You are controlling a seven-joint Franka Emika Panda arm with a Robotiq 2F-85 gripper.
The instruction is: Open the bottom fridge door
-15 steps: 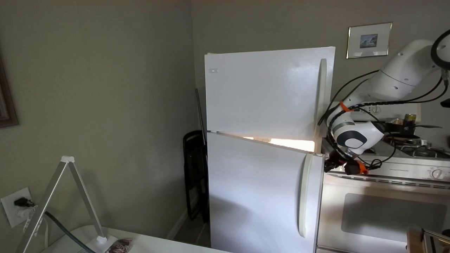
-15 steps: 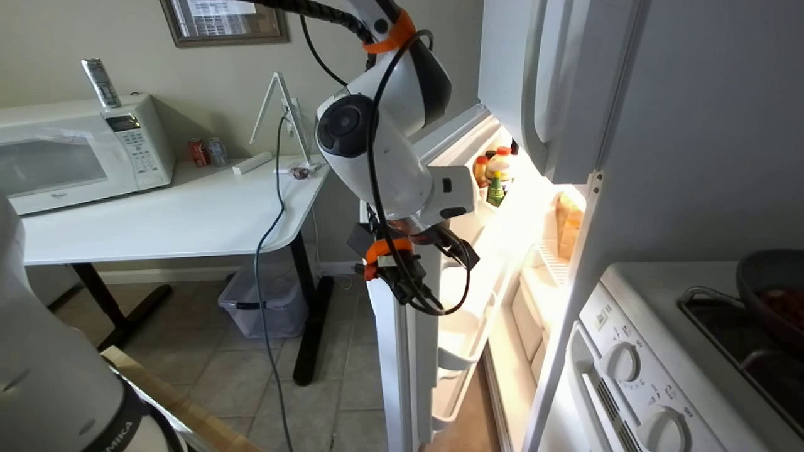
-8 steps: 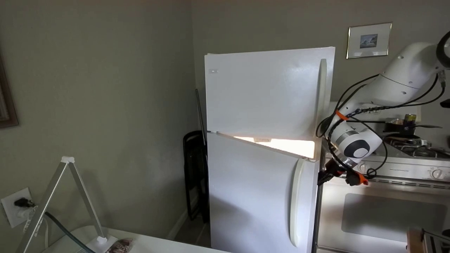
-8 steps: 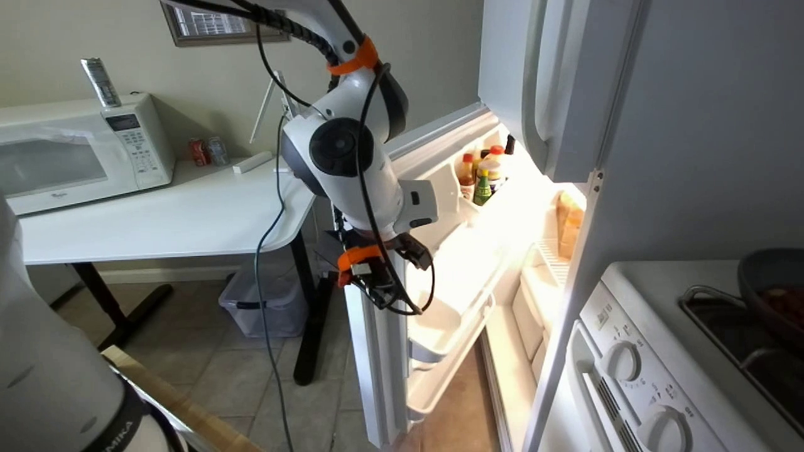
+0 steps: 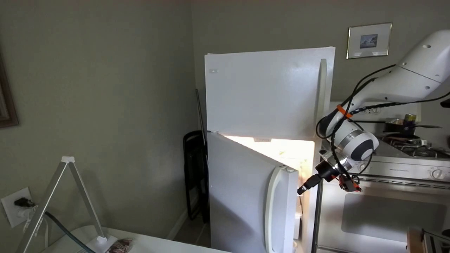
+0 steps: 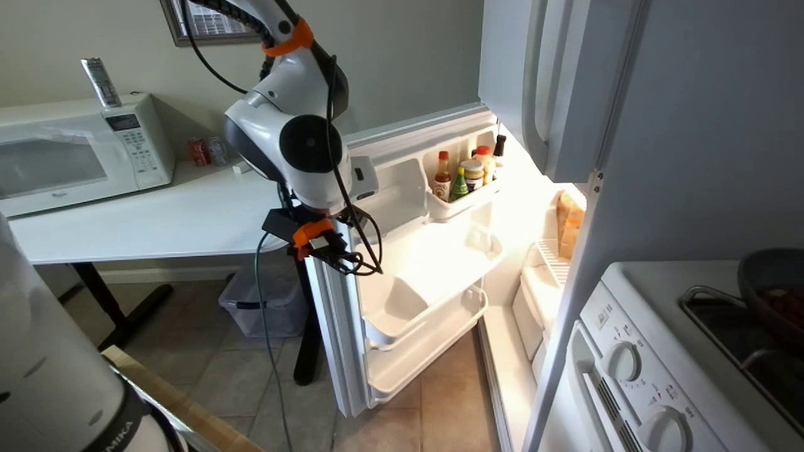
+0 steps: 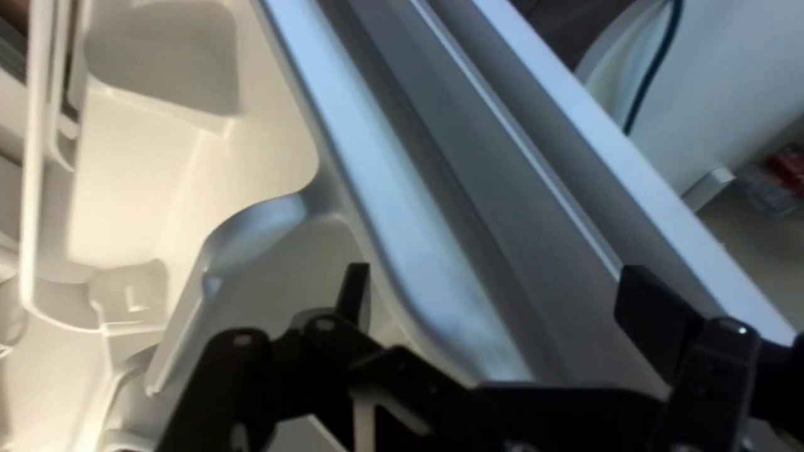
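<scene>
The bottom fridge door [image 5: 242,196] stands ajar in an exterior view, its long white handle [image 5: 271,211] on the free side. Its shelved inner side [image 6: 392,194] shows in an exterior view, swung out from the lit interior. My gripper [image 5: 302,190] is at the door's free edge, fingers pointing toward its inner side. In another exterior view the gripper [image 6: 314,242] is in front of the upper part of that edge, its fingertips hidden. In the wrist view my gripper [image 7: 499,301] is open, with the door's edge and gasket [image 7: 465,188] between and beyond its fingers. Contact is unclear.
The freezer door [image 5: 267,95] above is shut. The stove [image 6: 634,358] stands beside the fridge. Bottles [image 6: 461,179] sit in the door's upper shelf. A white table [image 6: 157,220] with a microwave [image 6: 69,157] is on the door's swing side. A plastic bin [image 6: 267,307] lies under it.
The bottom door has swung wider open, showing more of its shelves and the lit interior. The arm and gripper have moved along with its free edge, away from the fridge body.
</scene>
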